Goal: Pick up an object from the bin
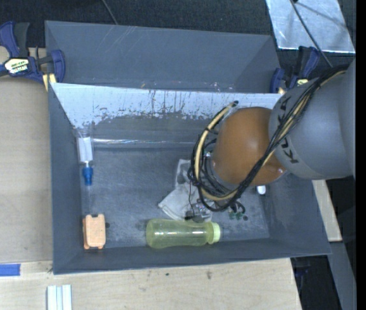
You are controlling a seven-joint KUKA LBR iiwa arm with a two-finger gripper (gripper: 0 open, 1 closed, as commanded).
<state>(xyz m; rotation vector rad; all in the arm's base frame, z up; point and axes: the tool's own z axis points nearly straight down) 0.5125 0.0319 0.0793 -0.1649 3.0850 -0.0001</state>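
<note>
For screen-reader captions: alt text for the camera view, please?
The gripper is low at a crumpled clear wrapper mid-bin, beside a lying yellow-green bottle. An orange block and a blue-tipped white tube lie at the left of the grey bin.

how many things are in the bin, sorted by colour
yellow-green bottle: 1
orange block: 1
white and blue tube: 1
pale crumpled wrapper: 1
total: 4 that I can tell clearly; the arm may hide more
</note>
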